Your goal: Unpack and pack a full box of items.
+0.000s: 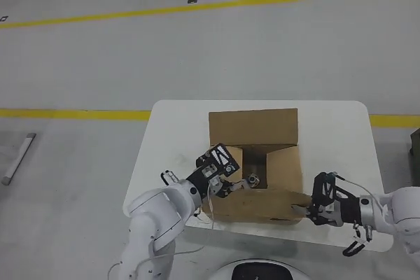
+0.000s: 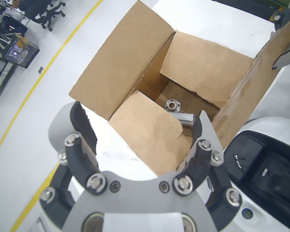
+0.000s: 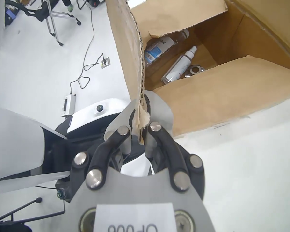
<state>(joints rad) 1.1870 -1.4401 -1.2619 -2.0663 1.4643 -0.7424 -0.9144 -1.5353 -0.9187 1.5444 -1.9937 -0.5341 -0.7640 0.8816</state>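
Right gripper clamps corner of near flap, 5 o'clock of box; cardboard likely light, stiff, tears easily. Left gripper spread wide, empty, over side flap at 8 o'clock. Box sits mid table. Inside: spray bottle, clear bottle, probably smooth, prone to roll, so grip mid-body; metal fitting looks heavy, take by rim

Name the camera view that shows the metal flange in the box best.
Left wrist view: the metal flange lies whole on the box floor. Right wrist view: a flap hides part of it. Top view: barely a speck.
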